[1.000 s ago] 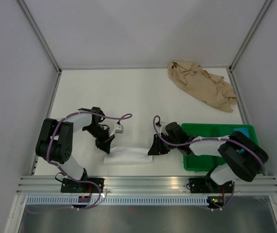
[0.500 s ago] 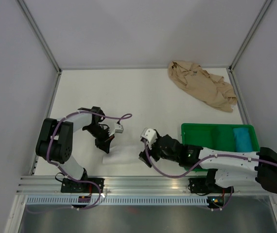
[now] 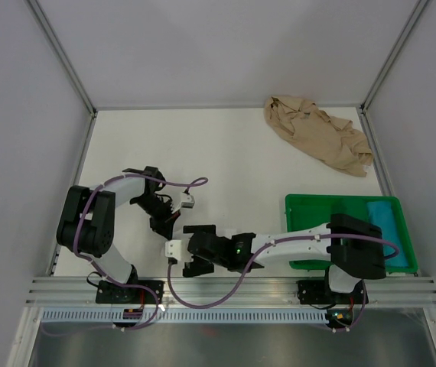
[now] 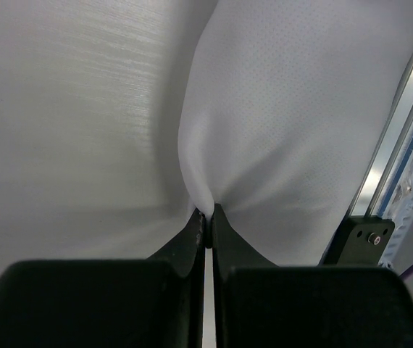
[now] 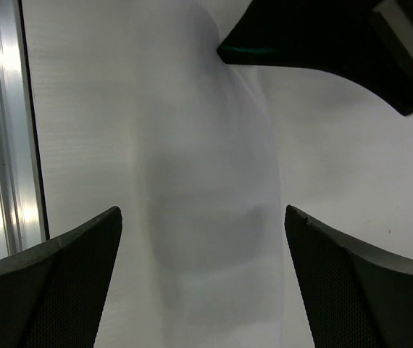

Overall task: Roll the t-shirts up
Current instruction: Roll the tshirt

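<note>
The rolled white t-shirt (image 5: 206,145), laid along the near edge, is pinched at 1 end between the left gripper's (image 4: 205,217) closed fingers. The right gripper (image 5: 203,214) is spread wide directly over it, 1 finger either side of its long axis.

walls (image 3: 226,46): plain grey | table (image 3: 203,145): white | rail (image 3: 233,289): apparently aluminium, near edge

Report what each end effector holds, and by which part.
Left end effector grips the white t-shirt by a pinched-up fold of cloth; right end effector hangs open over it, holding nothing.
</note>
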You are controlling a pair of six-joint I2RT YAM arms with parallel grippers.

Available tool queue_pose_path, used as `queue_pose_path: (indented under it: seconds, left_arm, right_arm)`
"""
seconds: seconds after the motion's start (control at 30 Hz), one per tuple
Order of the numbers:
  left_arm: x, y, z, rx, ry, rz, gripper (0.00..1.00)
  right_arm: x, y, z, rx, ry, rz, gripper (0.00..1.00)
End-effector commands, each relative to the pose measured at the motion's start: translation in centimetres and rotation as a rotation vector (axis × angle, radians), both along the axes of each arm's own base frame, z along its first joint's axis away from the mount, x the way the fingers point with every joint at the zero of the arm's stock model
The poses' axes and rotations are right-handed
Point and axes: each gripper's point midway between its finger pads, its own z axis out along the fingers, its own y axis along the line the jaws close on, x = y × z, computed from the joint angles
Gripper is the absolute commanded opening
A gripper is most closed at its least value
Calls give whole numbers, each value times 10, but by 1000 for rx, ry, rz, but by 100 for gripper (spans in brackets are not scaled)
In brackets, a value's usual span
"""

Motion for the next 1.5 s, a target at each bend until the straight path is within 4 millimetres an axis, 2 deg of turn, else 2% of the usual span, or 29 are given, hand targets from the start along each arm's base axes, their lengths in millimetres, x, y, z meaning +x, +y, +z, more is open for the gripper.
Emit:
queue_pose_path:
  seconds: [0.0, 0.13, 0.17, 0.27, 0.4, 0.53, 0.63, 0.7, 0.8, 0.87, 1.03, 1.23, 1.33, 1.47]
  left_arm:
    - [9, -1, 3, 1, -5, 13, 3]
    - [9, 0, 4, 4, 3, 9, 4]
    - [8, 0, 3, 5, 11, 9, 4]
    - [9, 0, 4, 3, 11, 5, 6]
    - [12, 0, 6, 7, 0, -4, 6]
    - [17, 0, 7, 8, -7, -5, 7]
    - [22, -1, 9, 8, -17, -4, 9]
    - [26, 0, 11, 14, -24, 3, 13]
    - [37, 0, 17, 38, -41, 38, 23]
    - [42, 3, 19, 67, -48, 62, 31]
    - [63, 5, 40, 65, -109, 150, 41]
    - [69, 8, 64, 54, -184, 204, 42]
    - [63, 8, 70, 48, -195, 220, 42]
    - [56, 14, 76, 44, -202, 245, 42]
  right_arm:
    - [-4, -2, -21, -147, 58, 68, 98]
    - [5, -7, -41, -181, 146, 48, 98]
    - [15, -9, -42, -182, 155, 20, 98]
    - [25, -16, -54, -216, 182, -8, 98]
    - [27, -23, -73, -269, 240, -21, 98]
    - [22, -24, -81, -266, 337, -6, 98]
    - [16, -29, -87, -285, 406, 4, 94]
    - [11, -34, -90, -298, 447, 8, 91]
    - [8, -38, -90, -293, 479, -24, 82]
    - [7, -40, -90, -275, 505, -61, 79]
    - [3, -49, -93, -261, 556, -153, 68]
    - [-5, -60, -101, -245, 622, -289, 59]
    - [-5, -64, -100, -224, 633, -357, 55]
    - [-13, -69, -96, -175, 701, -435, 54]
